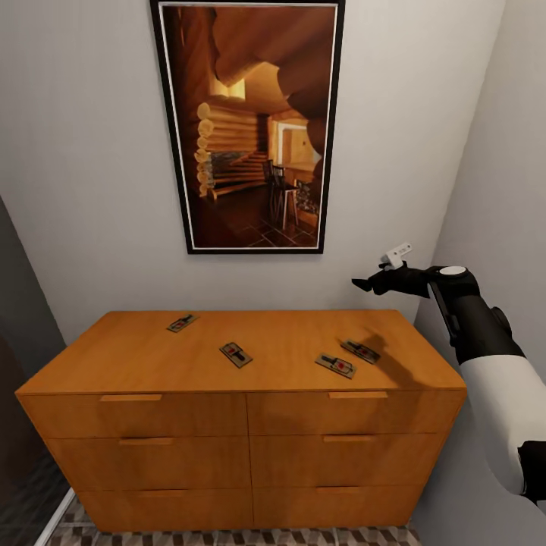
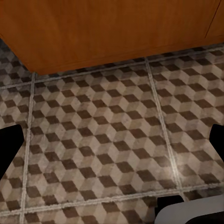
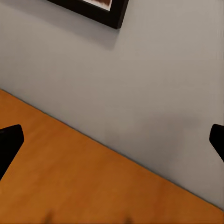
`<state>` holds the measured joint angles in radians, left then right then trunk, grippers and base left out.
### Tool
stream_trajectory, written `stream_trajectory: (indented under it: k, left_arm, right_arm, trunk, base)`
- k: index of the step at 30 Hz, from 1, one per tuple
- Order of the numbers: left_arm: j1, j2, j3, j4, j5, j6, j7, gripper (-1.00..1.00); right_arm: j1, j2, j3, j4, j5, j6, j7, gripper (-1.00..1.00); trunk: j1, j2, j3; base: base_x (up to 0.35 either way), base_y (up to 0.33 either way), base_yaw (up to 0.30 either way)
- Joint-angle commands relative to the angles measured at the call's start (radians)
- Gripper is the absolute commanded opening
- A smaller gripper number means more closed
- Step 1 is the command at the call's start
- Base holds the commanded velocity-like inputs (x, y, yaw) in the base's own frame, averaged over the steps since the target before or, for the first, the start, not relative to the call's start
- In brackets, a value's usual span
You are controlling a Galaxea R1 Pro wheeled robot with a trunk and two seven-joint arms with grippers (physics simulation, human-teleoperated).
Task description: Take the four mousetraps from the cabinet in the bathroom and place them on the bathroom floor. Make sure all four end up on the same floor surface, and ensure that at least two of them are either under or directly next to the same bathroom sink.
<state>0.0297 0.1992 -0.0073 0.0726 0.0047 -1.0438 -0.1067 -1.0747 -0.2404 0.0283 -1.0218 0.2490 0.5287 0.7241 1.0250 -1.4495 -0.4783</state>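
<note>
Orange-brown cabinet [image 1: 243,379] in the head view carries all four mousetraps on its top: one back-left [image 1: 182,322], one mid [image 1: 236,354], two close together front-right [image 1: 335,365] [image 1: 360,350], with the right hand [image 1: 368,285] raised above the right end, grip state unreadable there. Left wrist: left hand's fingers [image 2: 9,147] spread wide, empty, over the cube-pattern floor [image 2: 107,140] by the cabinet base. Right wrist: fingers [image 3: 9,142] wide apart, empty, over the cabinet top at the wall [image 3: 154,93], picture frame [image 3: 107,11] corner above.
</note>
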Motion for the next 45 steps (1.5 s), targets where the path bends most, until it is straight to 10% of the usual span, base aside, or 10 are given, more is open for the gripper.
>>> stream_trajectory:
  k: [1, 23, 45]
  left_arm:
    - [-0.001, 0.0, 0.0, 0.001, 0.001, -0.003, -0.004, 1.0]
    - [-0.001, 0.0, 0.001, 0.001, 0.001, -0.003, -0.004, 1.0]
    - [-0.001, -0.003, 0.001, 0.001, 0.001, -0.003, -0.004, 1.0]
  right_arm:
    - [-0.001, 0.0, 0.001, -0.001, 0.009, 0.003, 0.006, 1.0]
    - [0.003, -0.001, 0.001, -0.001, 0.009, 0.093, 0.007, 1.0]
    - [0.004, 0.001, 0.046, -0.014, 0.012, 0.359, 0.006, 1.0]
  trunk:
    - [0.0, -0.001, -0.001]
    - [0.0, -0.001, -0.001]
    - [0.0, -0.001, -0.001]
  base:
    - [0.0, 0.0, 0.0]
    - [0.0, 0.0, 0.0]
    - [0.0, 0.0, 0.0]
